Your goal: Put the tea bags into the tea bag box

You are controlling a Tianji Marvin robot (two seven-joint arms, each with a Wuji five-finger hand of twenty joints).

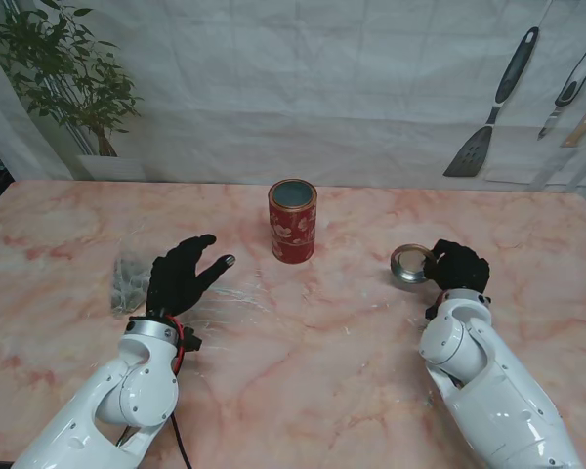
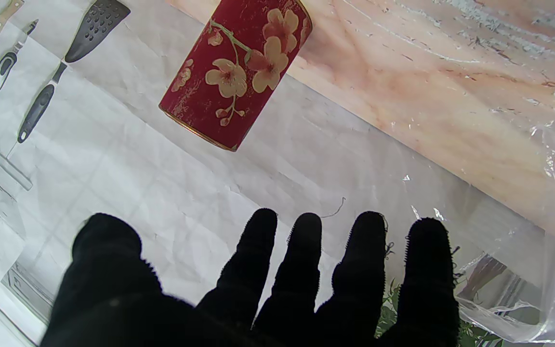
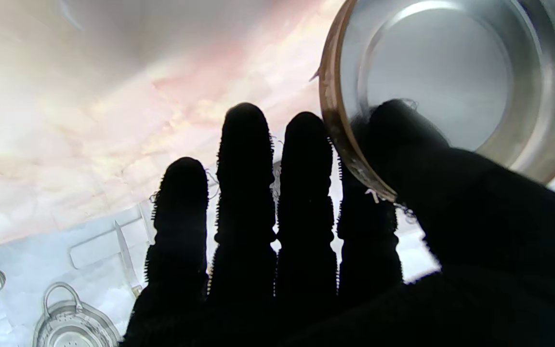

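Observation:
The red flowered tea bag box [image 1: 292, 221] stands upright and uncovered at the middle of the marble table; the left wrist view also catches this box [image 2: 236, 72]. Its round metal lid [image 1: 409, 263] is to the right, with my right hand [image 1: 457, 266] pinching its rim. In the right wrist view the thumb [image 3: 403, 144] lies inside the lid [image 3: 441, 77] and a finger is behind the rim. My left hand [image 1: 181, 276] hovers open with spread fingers [image 2: 306, 250], right of a clear plastic bag [image 1: 127, 278] with greyish contents. No single tea bag can be made out.
Crinkled clear plastic [image 2: 523, 299] lies by my left hand. A potted plant [image 1: 68, 73] stands at the far left corner. Kitchen utensils [image 1: 498, 107] hang on the white back wall at the far right.

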